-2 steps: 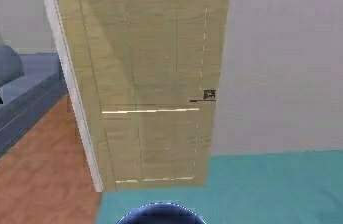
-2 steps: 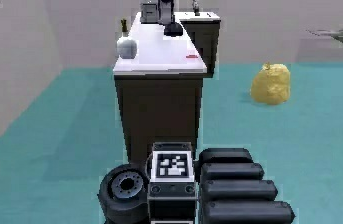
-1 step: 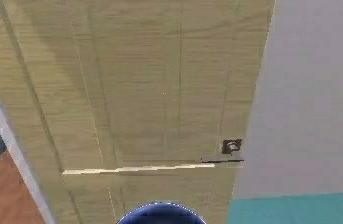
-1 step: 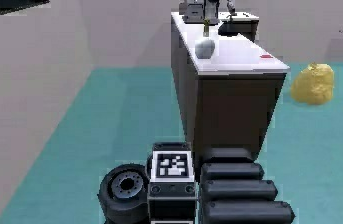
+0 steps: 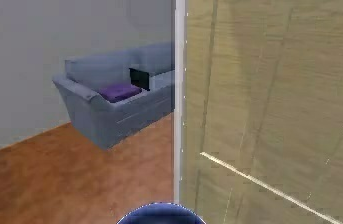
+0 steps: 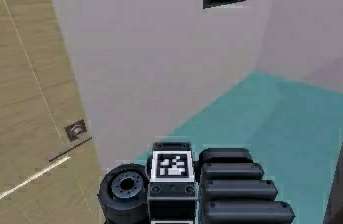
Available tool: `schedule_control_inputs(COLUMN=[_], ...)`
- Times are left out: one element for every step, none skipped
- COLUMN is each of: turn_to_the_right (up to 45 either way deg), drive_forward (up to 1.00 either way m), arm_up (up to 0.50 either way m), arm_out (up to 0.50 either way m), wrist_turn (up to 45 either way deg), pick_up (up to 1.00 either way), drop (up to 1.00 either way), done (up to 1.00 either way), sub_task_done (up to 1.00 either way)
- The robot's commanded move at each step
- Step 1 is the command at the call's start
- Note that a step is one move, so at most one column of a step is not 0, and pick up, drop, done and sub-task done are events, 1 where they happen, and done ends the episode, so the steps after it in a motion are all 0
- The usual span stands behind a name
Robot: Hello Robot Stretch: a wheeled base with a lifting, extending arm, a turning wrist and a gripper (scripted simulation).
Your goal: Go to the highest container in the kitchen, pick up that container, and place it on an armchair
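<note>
A pale wooden door (image 5: 279,110) stood close before my rig, against its white frame (image 5: 179,100). Past it, a blue-grey sofa (image 5: 99,108) sat on the orange-brown floor (image 5: 49,180) against a grey wall (image 5: 29,40), a purple cushion (image 5: 119,92) on its seat. To the arm's side lay a white wall (image 6: 159,70) and teal floor (image 6: 264,120). The pincer (image 6: 126,190) sat low beside its white marker (image 6: 174,165); I could not tell whether it held anything. I could tell neither where the container was nor which way it pointed.
</note>
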Motion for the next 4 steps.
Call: schedule_control_inputs(turn_to_the_right=[-30.0,0.0,-45.0,-18.0], drive_forward=[0.00,0.80,0.00,0.00], arm_up=[0.00,0.00,0.00,0.00], arm_out=[0.00,0.00,0.00,0.00], wrist_turn=[0.0,0.0,0.0,0.0], pick_up=[0.00,0.00,0.00,0.00], drop=[0.00,0.00,0.00,0.00], done=[0.00,0.00,0.00,0.00], sub_task_done=[0.00,0.00,0.00,0.00])
